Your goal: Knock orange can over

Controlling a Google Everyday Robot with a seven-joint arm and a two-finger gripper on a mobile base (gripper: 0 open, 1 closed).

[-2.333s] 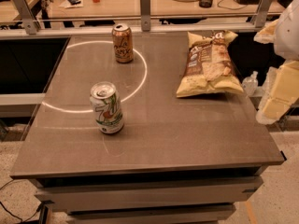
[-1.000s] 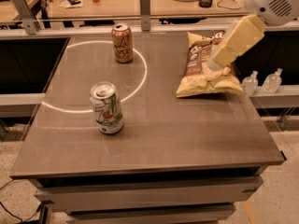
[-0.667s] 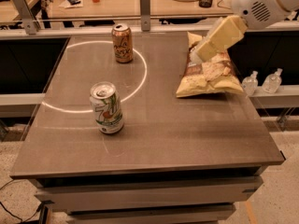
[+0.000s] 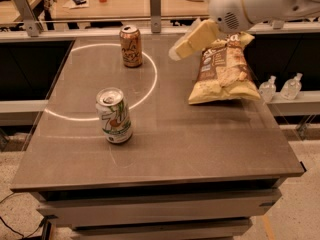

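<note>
The orange can point(image 4: 131, 46) stands upright at the far side of the grey table point(image 4: 165, 139), inside a bright ring of light. It has a copper-orange body with pale lettering and a silver top. My gripper point(image 4: 181, 49) hangs above the table to the right of the can, coming in from the upper right on a white arm point(image 4: 250, 4). Its cream fingers point down and left towards the can, with a clear gap between gripper and can.
A white-and-green 7UP can point(image 4: 115, 116) stands upright at the front left. A bag of chips point(image 4: 223, 69) lies at the right, partly behind the arm. Two small clear bottles point(image 4: 280, 88) stand on a ledge beyond the right edge. A desk with clutter lies behind.
My arm has swung from the right side of the table and moved left over the chip bag, closer to the orange can. Both cans have stayed put.
</note>
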